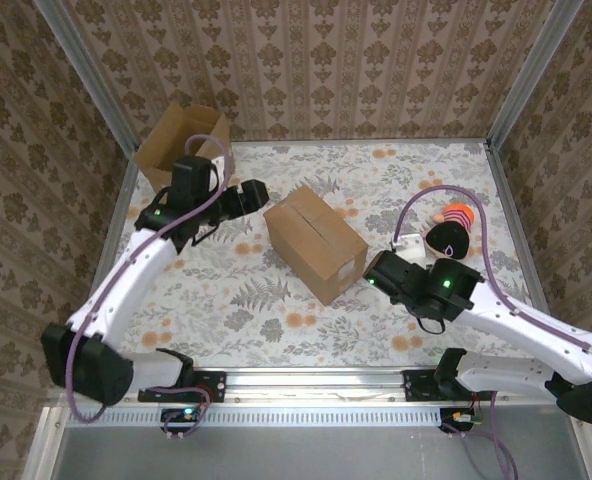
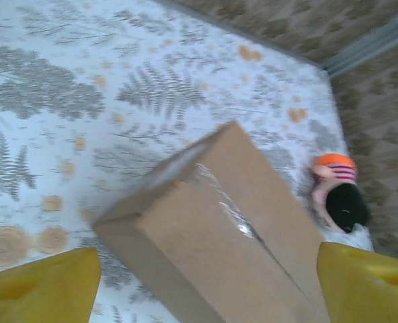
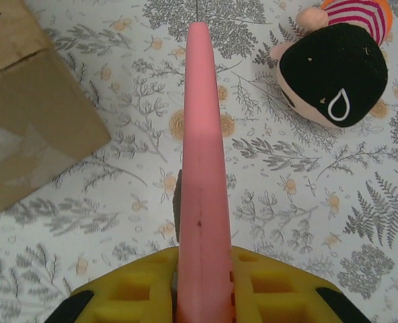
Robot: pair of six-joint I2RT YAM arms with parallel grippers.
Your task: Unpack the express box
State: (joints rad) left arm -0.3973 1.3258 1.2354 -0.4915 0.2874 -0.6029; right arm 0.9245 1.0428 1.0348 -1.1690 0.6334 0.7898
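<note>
Tape (image 2: 229, 210) held the express box (image 1: 316, 242) closed at mid-table, between your arms.
Your left gripper (image 1: 250, 195) stood spread wide, holding nothing, beside the plain brown box's left corner; your right gripper (image 3: 202, 286) was clamped on a pink tool (image 3: 201, 168), with a plush toy (image 3: 333, 64) nearby.

Table (image 1: 276, 320): 1 closed box (image 1: 316, 243) is set at the centre. 1 open box (image 1: 183, 145) is placed behind it, at the far left corner. 1 plush toy (image 1: 449, 233) is laid right of the closed box. 1 cutter (image 3: 202, 168), clamped in the right gripper (image 3: 202, 289), is held between closed box and plush toy.
</note>
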